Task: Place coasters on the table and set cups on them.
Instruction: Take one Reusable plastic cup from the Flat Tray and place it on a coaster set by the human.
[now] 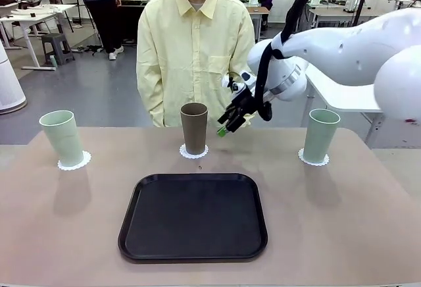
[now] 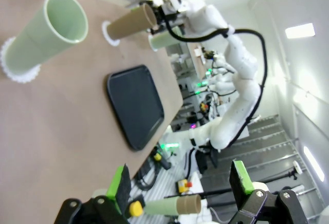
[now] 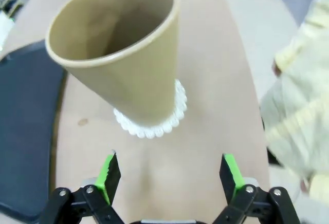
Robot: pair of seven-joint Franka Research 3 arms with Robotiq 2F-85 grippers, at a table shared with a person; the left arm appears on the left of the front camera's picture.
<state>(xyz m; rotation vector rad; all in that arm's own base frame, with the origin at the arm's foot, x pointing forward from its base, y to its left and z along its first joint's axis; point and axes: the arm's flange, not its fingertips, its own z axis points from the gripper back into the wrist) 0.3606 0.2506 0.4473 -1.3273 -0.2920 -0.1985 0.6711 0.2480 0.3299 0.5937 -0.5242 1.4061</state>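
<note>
On the beige-pink surface (image 1: 368,234), three cups stood in a row along the far side, each upright on its own white scalloped coaster. At the left stood a pale mint green cup (image 1: 62,137) on the left coaster (image 1: 74,162). In the middle, a brown-taupe cup (image 1: 194,128) sat on the middle coaster (image 1: 194,151), just beyond the far edge of a black tray (image 1: 193,216) that lay nearer the robot. Just right of that cup, the right gripper (image 1: 229,124) hung in the air with its jaws spread wide and holding nothing, apart from the cup. In its wrist view the green pads (image 3: 109,170) flanked bare surface short of the brown-taupe cup. At the right stood the second mint green cup (image 1: 321,135) on the right coaster (image 1: 314,159). The left gripper (image 2: 180,190) was also wide open and empty, off the near left edge of the surface. A person in a pale yellow shirt (image 1: 195,56) stood behind the middle cup.
</note>
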